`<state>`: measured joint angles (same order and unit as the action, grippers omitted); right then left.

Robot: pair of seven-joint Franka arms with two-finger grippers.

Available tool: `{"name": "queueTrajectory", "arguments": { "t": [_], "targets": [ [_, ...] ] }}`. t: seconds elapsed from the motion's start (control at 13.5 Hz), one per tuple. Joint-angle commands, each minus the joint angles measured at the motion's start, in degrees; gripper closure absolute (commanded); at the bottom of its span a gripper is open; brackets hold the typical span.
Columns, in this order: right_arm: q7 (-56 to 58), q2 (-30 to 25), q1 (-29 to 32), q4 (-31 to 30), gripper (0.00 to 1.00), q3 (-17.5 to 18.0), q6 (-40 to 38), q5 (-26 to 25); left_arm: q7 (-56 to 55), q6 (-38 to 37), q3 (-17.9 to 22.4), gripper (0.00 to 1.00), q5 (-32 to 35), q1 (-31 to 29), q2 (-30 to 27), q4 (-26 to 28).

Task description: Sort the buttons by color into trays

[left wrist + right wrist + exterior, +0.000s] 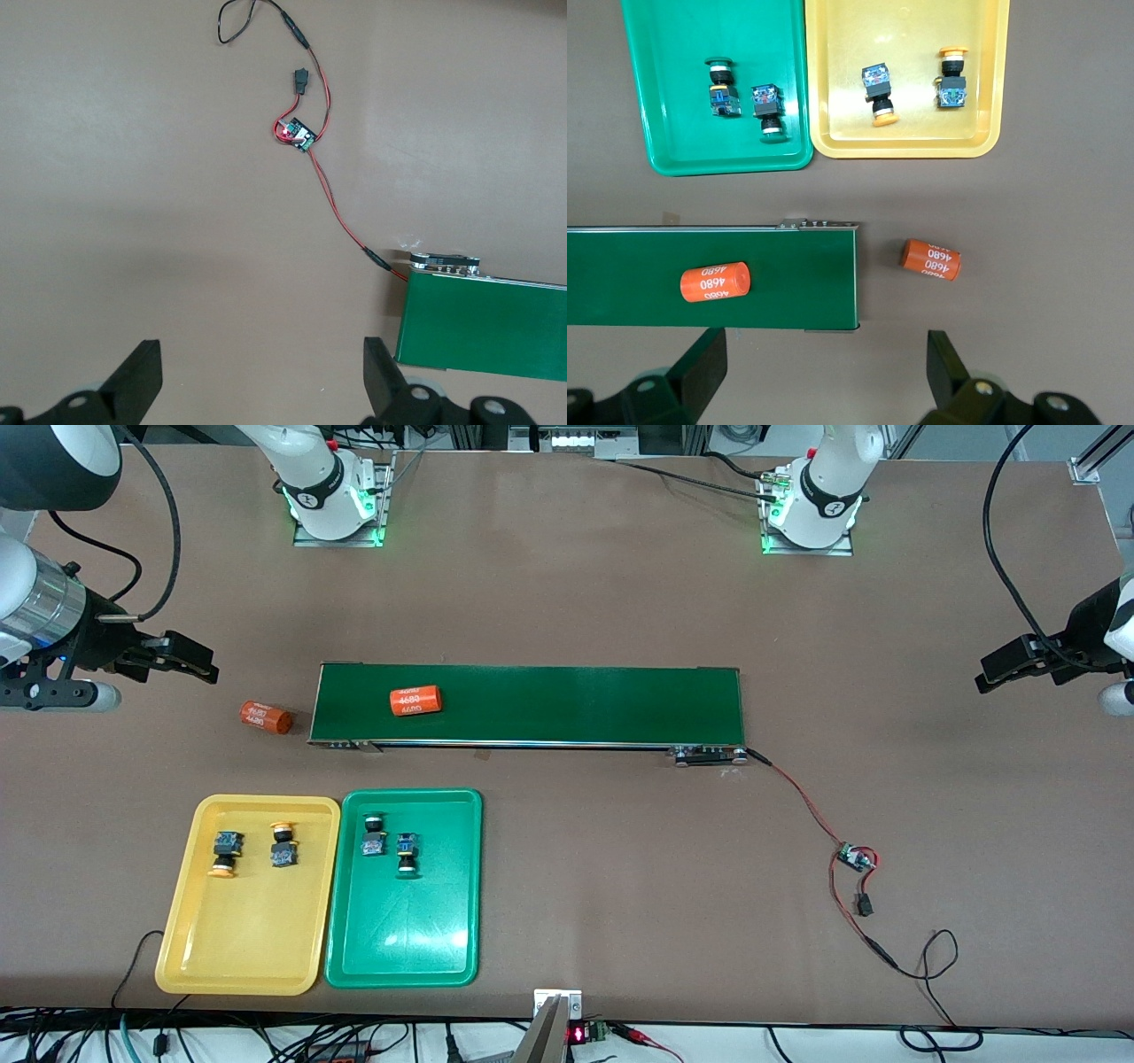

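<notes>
Both shallow plastic trays, yellow (177,948) and green (403,957), hold matching push-button switches (227,852); sorting looks complete, left tool (1019,666) and right tool (182,660) parked open above tabletop (620,868) ends, nothing further required.

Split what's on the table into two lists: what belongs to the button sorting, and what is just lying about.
Belongs to the job:
- two yellow-capped buttons, in the yellow tray
- two green-capped buttons, in the green tray

Just lying about:
- conveyor belt
- orange cylinder on the belt
- orange cylinder beside the belt
- small circuit board with red wires
</notes>
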<state>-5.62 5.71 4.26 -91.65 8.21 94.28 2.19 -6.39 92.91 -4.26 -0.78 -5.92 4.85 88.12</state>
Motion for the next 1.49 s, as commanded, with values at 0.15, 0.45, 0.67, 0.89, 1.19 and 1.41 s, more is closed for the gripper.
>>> {"name": "queueTrajectory", "arguments": {
  "t": [0.15, 0.45, 0.67, 0.89, 1.19, 1.41],
  "targets": [
    [1.05, -0.35, 0.58, -0.37, 0.0, 0.14, 0.46, 0.71, 0.94, -0.19, -0.31, 0.0, -0.28, -0.32, -1.33, 1.09],
    [1.23, 0.53, 0.66, 0.68, 0.0, 0.14, 0.46, 0.71, 1.12, -0.01, -0.57, 0.0, -0.28, -0.32, -1.33, 1.01],
    [1.32, 1.5, 0.66, 1.39, 0.0, 0.05, 0.46, 0.79, 1.21, -0.01, -0.57, 0.0, -0.28, -0.32, -1.33, 1.01],
    [1.23, 1.59, 0.49, 1.39, 0.0, 0.14, 0.46, 0.71, 1.21, -0.01, -0.57, 0.0, -0.28, -0.32, -1.33, 1.09],
    [1.23, 1.5, 0.49, 1.39, 0.0, 0.05, 0.46, 0.0, 1.21, -0.1, -0.57, 0.0, -0.28, -0.32, -1.33, 1.01],
    [1.23, 1.59, 0.49, 1.39, 0.0, 0.14, 0.46, -0.7, 1.21, -0.1, -0.57, 0.0, -0.37, -0.32, -1.33, 1.01]
  ]
}}
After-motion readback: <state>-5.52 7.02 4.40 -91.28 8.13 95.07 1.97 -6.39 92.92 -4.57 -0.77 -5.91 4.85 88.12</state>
